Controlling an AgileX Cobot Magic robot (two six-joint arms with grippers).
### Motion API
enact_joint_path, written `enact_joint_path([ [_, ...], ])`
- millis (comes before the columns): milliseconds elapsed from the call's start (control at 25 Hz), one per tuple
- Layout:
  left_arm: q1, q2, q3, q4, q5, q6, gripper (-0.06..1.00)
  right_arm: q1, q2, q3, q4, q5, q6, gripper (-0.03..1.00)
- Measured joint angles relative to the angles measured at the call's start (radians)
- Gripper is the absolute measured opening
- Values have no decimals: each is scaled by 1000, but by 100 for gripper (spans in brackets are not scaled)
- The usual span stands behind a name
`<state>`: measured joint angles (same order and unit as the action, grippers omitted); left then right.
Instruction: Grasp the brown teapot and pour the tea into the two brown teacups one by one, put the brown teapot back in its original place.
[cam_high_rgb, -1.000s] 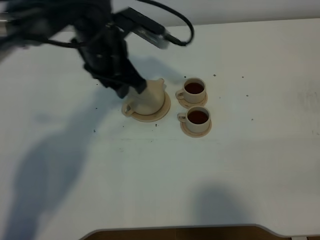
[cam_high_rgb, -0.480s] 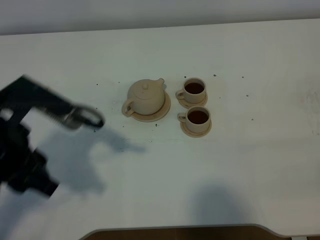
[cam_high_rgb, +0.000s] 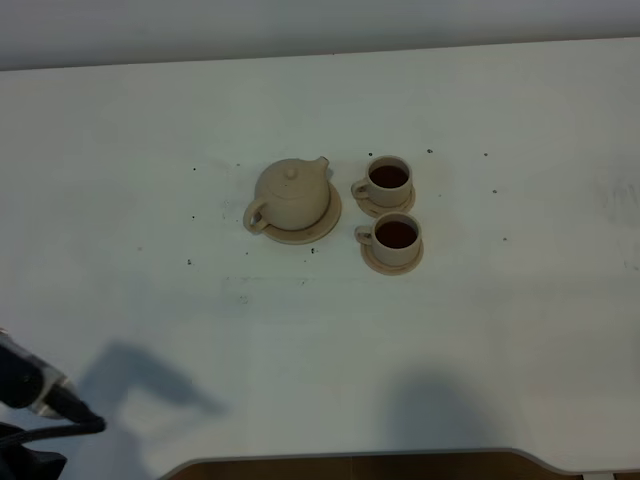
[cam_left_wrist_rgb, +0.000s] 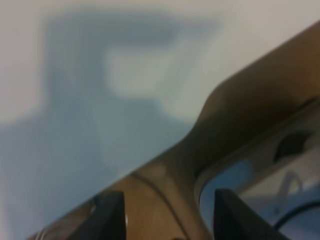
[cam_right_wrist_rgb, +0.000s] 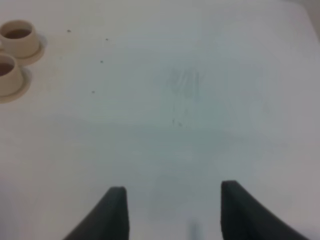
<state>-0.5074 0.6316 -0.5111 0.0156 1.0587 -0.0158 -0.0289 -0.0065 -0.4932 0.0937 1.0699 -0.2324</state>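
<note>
On the white table (cam_high_rgb: 480, 340): tea set, poured and returned.
Teapot (cam_high_rgb: 291, 193) sits on its large saucer (cam_high_rgb: 325, 222); two cups (cam_high_rgb: 389, 179) (cam_high_rgb: 396, 237) at its 3 o'clock hold tea. Left gripper (cam_left_wrist_rgb: 162, 215) and right gripper (cam_right_wrist_rgb: 172, 212) both apart, empty, well clear. Task looks complete.

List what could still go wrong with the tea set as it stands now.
1. The squat beige ceramic teapot sits toward the left of its large round saucer, handle overhanging the rim; a nudge might tip it.
2. Both small beige teacups hold dark tea and stand close together beside the spout, so any pass nearby could spill them.
</note>
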Motion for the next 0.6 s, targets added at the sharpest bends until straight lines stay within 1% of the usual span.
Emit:
enact_joint_path([
  [40, 5, -26, 2, -3, -2, 0, 41, 0, 0, 0, 0, 0, 0, 44],
  [120, 46, -68, 2, -4, -5, -1, 41, 0, 0, 0, 0, 0, 0, 44],
  [200, 111, -114, 2, -4, -6, -1, 41, 0, 0, 0, 0, 0, 0, 44],
  [360, 265, -209, 3, -4, -8, -2, 41, 0, 0, 0, 0, 0, 0, 44],
  [440, 321, -261, 3, -4, -8, -2, 41, 0, 0, 0, 0, 0, 0, 44],
  [520, 353, -323, 3, -4, -8, -2, 41, 0, 0, 0, 0, 0, 0, 44],
  [600, 367, -382, 3, -4, -8, -2, 41, 0, 0, 0, 0, 0, 0, 44],
])
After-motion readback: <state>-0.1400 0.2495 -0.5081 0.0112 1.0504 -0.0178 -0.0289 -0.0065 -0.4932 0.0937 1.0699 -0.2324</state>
